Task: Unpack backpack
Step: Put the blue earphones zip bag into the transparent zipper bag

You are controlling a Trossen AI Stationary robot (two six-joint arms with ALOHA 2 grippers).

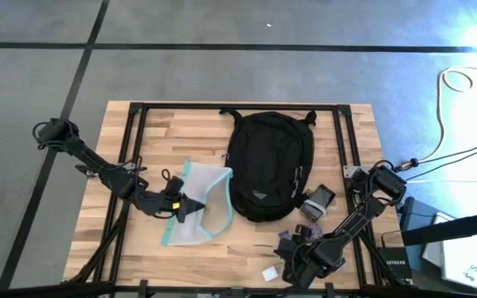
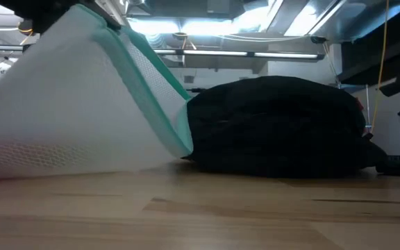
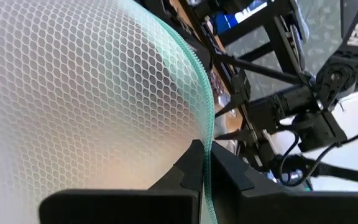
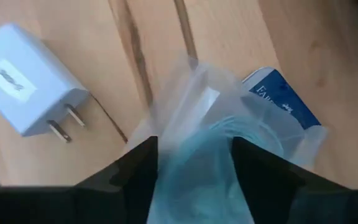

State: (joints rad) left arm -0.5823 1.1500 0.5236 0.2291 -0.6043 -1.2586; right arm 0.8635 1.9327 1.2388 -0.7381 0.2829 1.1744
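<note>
Backpack and pouch crowd the table's middle.

1. I'm looking at the table: pale wood planks, grain showing, with a soft matt sheen.
2. The backpack reads as black woven cloth, matt, gently creased.
3. My left wrist camera fills with the pouch: white honeycomb mesh, see-through, with a teal zip edge.
4. Under my right wrist, a plastic bag, thin, clear, crinkly and glossy.
5. Beside it, a charger: smooth white plastic, two metal prongs.
</note>
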